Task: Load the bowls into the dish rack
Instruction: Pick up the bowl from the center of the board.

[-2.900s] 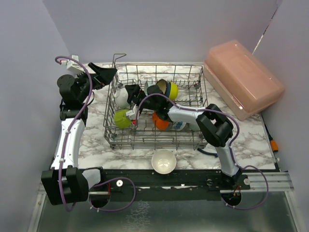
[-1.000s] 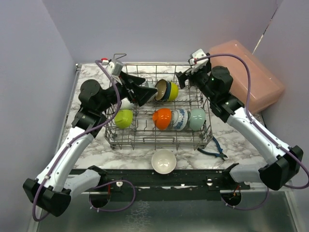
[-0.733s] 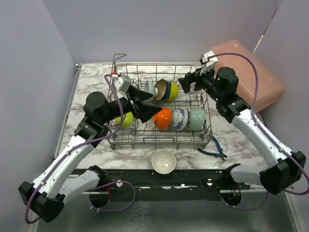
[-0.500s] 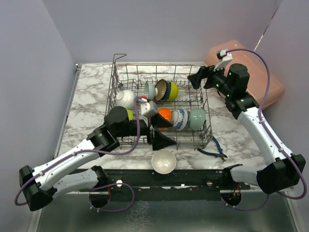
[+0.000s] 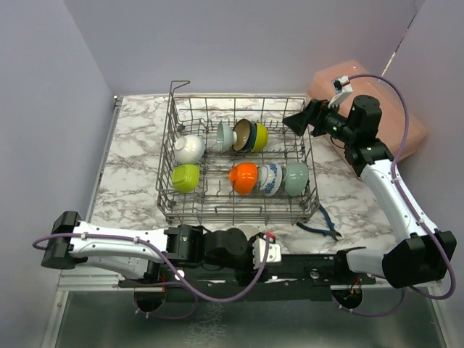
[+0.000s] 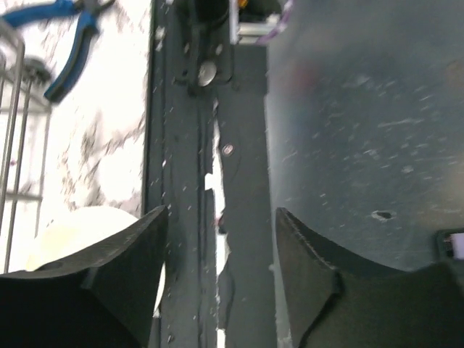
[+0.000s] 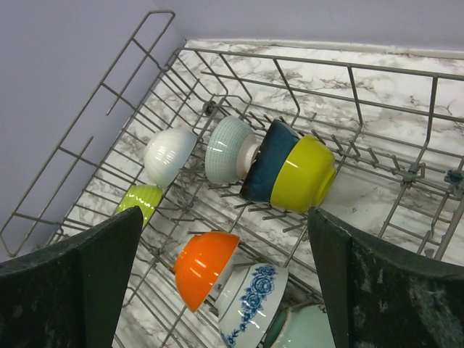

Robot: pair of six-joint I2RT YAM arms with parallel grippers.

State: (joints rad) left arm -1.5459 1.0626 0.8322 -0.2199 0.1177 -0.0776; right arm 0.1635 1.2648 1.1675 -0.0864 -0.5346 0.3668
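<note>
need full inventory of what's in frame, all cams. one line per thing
grey wire dish rack: one, centre of white marbled table
bowls in rack: eight. Back row: white bowl, pale teal ribbed bowl, dark teal bowl, yellow-green bowl. Front row: lime green bowl, orange bowl, blue-patterned white bowl, mint green bowl
cream bowl: one, on table before rack
blue-handled pliers: one, near-right of rack
pink translucent plastic box: one, far right
left gripper: open, beside cream bowl
right gripper: open, over rack's far-right corner

Tipped on edge in grey wire dish rack (image 5: 239,211), frame centre: white (image 5: 190,148), pale ribbed (image 5: 225,135), dark teal (image 5: 242,135), yellow-green (image 5: 259,136) bowls above; lime (image 5: 185,177), orange (image 5: 243,177), blue-patterned (image 5: 270,178), mint (image 5: 295,178) below; cream bowl (image 6: 72,230) outside, lower centre.
</note>
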